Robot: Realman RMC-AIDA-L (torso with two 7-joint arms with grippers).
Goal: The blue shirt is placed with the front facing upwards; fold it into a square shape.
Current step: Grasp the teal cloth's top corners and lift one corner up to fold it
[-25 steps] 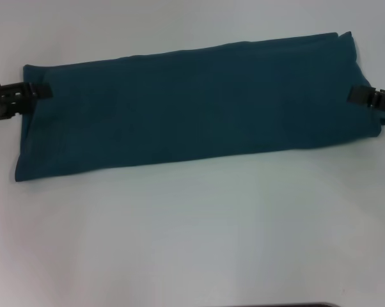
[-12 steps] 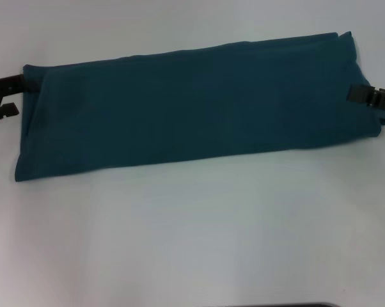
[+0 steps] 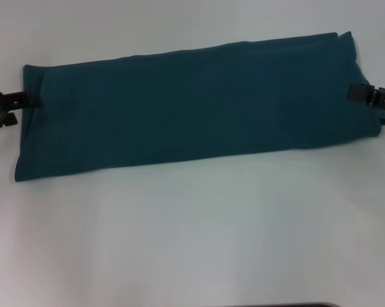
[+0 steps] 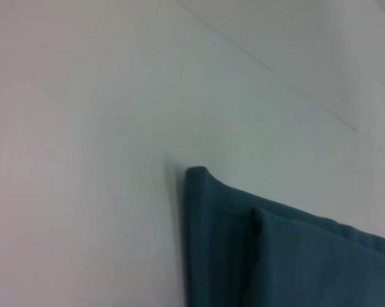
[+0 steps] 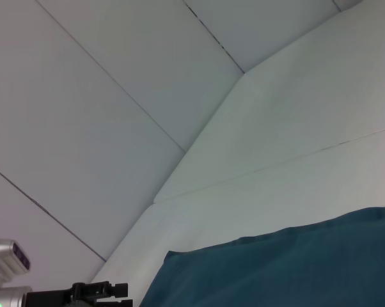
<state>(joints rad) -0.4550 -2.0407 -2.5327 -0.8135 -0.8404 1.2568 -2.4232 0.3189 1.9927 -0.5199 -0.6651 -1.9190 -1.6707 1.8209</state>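
While the blue shirt [image 3: 199, 102] lies as a long band, both grippers sit at its ends.
Left gripper [image 3: 16, 102] and right gripper [image 3: 362, 94] finger states: left open, right can't tell; next probably folding one end toward the tabletop's [image 3: 192, 236] opposite edge.

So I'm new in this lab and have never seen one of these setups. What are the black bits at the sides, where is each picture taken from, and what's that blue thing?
You are looking at a two-armed robot from its own cameras. The wide picture comes from a camera on its head, looking down at a white table. On it lies the blue shirt, already folded into a long band; no lettering shows.

The black parts are the ends of its arms. The left gripper sits at the band's left end, one finger reaching onto the cloth. The right gripper rests on the right end. The left one is open; whether the right one is cannot be told. Neither actually pinches fabric.

The other two pictures come from cameras on the wrists. The left wrist one shows a folded corner of the shirt on the table. The right wrist one shows the shirt's edge, with the left gripper far off.
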